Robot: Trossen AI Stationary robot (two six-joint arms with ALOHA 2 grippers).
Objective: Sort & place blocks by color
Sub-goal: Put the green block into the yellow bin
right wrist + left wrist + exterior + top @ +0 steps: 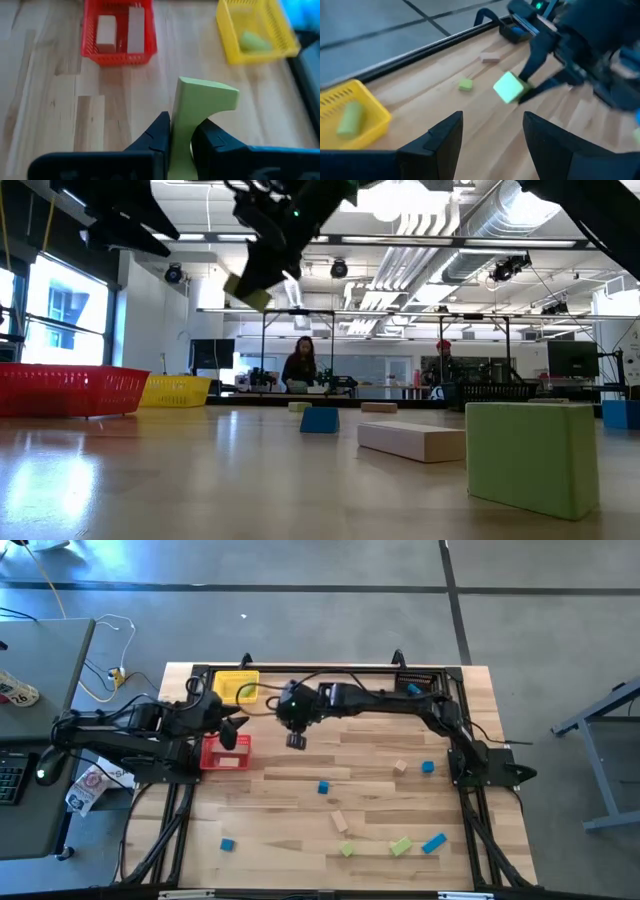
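Observation:
My right gripper (296,740) hangs above the table's middle left, near the red bin (225,752) and the yellow bin (237,686), shut on a light green block (200,105). The low view shows that block (248,288) high above the tabletop. My left gripper (492,135) stands open and empty beside the red bin, facing the right gripper. Two tan blocks (117,32) lie in the red bin (118,35). One green block (254,41) lies in the yellow bin (255,30). Several blue, green and tan blocks, among them a blue one (323,786), lie loose on the table. My right gripper pinches the green block by its two broad faces (181,130) between its two fingers (155,135). The fingers slant down toward the table's left side. The block's far end sticks out past the fingertips, and the block is lifted clear of the table.
Loose blocks lie over the table's near right half: tan (340,822), green (400,846), blue (433,842), and another blue (227,844) at the near left. A dark bin (517,31) with something blue in it stands at the far right corner. A black rail runs along the far edge.

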